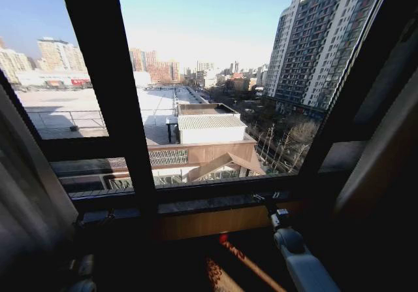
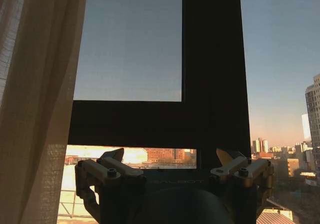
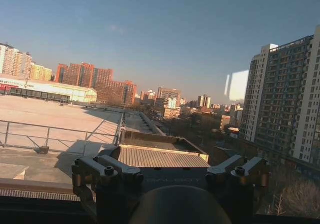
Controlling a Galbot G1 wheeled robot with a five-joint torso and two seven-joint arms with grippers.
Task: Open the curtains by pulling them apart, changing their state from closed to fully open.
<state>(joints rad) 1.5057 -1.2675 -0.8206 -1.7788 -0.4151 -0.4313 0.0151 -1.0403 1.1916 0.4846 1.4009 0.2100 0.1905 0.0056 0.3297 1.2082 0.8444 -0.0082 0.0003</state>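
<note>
One panel of the sheer cream curtains (image 2: 35,108) hangs gathered beside my left gripper (image 2: 170,160), which is open and holds nothing. In the head view that curtain panel (image 1: 26,194) is bunched at the left edge, still overlapping the left part of the glass. More shadowed fabric (image 1: 382,155) slants along the right edge; I cannot tell whether it is sheer curtain or a heavier drape. My right gripper (image 1: 264,200) is raised to the window sill, right of centre. In its wrist view the right gripper (image 3: 170,168) is open and empty, facing bare glass and the city outside.
A thick dark window mullion (image 1: 104,76) and a crossbar (image 2: 150,121) divide the glass. The wooden sill (image 1: 196,221) runs below it. A patterned rug (image 1: 225,272) lies on the floor between my arms.
</note>
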